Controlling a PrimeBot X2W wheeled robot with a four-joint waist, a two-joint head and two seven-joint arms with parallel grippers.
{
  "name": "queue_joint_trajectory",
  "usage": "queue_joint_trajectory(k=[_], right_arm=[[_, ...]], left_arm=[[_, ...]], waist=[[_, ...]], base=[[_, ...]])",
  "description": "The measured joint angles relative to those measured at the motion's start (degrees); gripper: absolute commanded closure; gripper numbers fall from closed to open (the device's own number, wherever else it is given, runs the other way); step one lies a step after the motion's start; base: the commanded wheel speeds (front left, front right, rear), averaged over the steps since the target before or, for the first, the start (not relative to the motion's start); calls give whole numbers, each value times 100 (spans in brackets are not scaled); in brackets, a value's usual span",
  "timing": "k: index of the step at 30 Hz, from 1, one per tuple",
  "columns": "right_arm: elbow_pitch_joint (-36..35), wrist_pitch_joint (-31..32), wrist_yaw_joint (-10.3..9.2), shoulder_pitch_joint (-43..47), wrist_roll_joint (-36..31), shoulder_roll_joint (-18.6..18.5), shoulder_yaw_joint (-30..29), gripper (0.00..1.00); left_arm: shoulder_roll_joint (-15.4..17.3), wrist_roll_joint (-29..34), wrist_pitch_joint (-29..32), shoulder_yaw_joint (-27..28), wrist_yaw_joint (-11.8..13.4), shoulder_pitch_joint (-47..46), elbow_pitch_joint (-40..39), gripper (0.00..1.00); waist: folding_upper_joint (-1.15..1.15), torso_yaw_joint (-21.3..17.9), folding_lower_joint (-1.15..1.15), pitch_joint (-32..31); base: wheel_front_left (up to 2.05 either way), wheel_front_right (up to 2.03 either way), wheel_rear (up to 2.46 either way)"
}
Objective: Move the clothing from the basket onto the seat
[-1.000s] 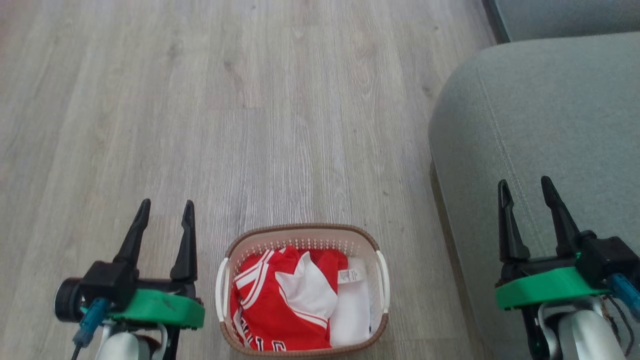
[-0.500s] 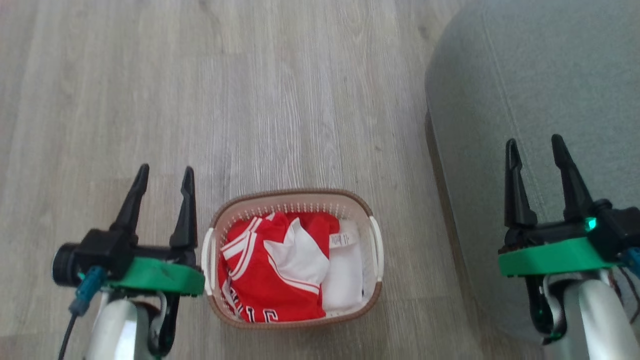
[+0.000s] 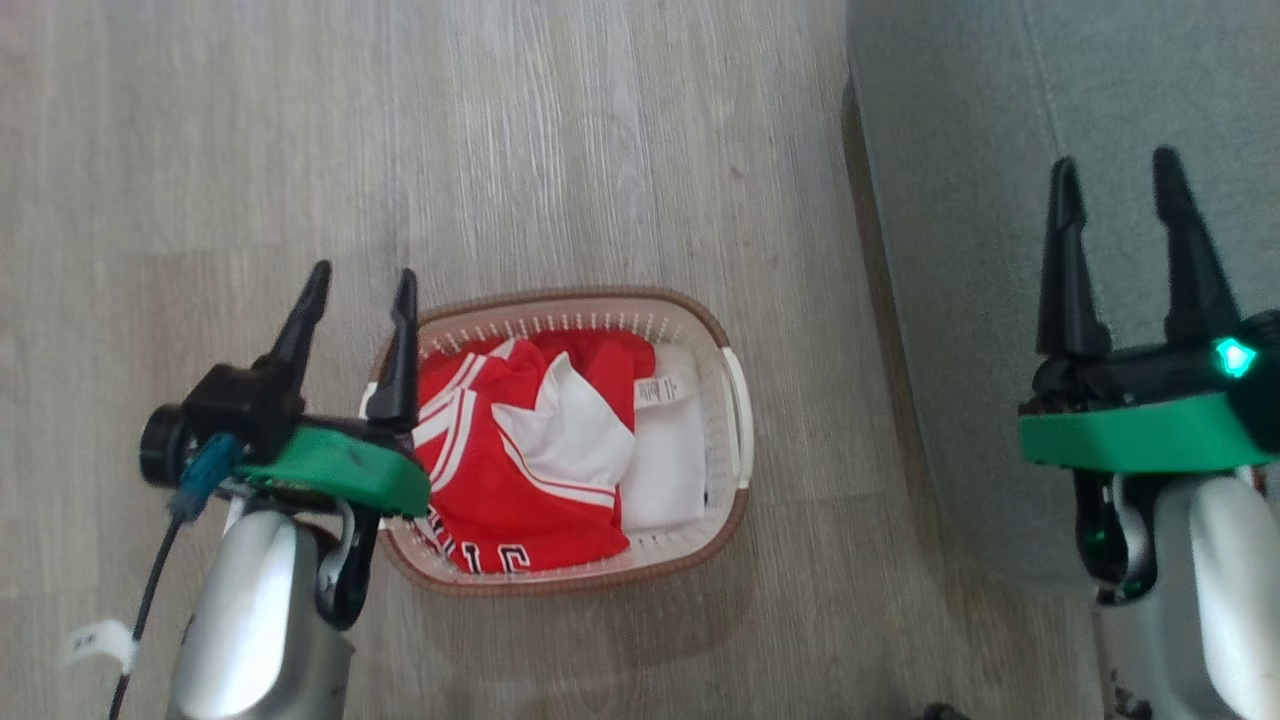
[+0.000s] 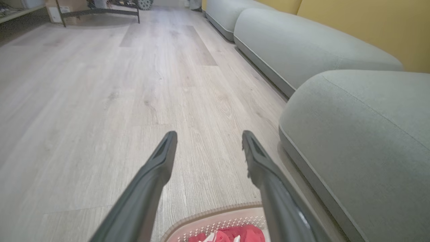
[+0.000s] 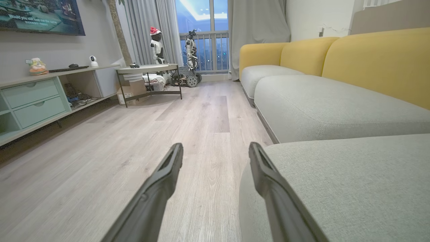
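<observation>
Bare floor (image 3: 600, 150) far and left; seat (image 3: 960, 200) edge right of basket (image 3: 600, 293); clothing (image 3: 520, 470) inside, just right of left gripper (image 3: 362, 270), released; right gripper (image 3: 1115, 157) released over seat

Soft, even indoor light; head view slightly blurred

The basket (image 3: 620, 320) casts a faint shadow on the floor (image 3: 600, 150); a far window (image 5: 201, 16) glows blue-white in the right wrist view; both wrist views bend at the edges.
</observation>
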Motion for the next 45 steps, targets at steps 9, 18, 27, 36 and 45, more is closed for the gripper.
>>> queue_joint_trajectory(k=[9, 18, 27, 36, 45], right_arm=[[-230, 0, 0, -337, 53, -4, -19, 0], [-394, -1, 0, -772, 141, -7, 94, 0], [-493, -1, 0, -965, 205, -9, 155, 0], [-556, -1, 0, -1302, 313, -10, 334, 0], [-591, -1, 0, -1444, 379, -12, 433, 0]], left_arm=[[57, -178, 10, -394, -32, -877, 1671, 0], [56, -542, 460, -1054, -33, -1945, 3286, 0], [44, -758, 1321, -1968, -33, -2608, 4411, 0], [121, -493, 1724, -2440, 44, -3423, 5182, 0], [260, 73, 2210, -3173, 24, -3659, 5632, 0]], waist=[[0, -142, 0, 624], [0, -282, 1, 1238], [0, -458, 0, 1664], [0, -612, 0, 2066], [0, -834, 0, 2455]], base=[[0, 0, 0], [0, 0, 0], [0, 0, 0], [0, 0, 0], [0, 0, 0]])
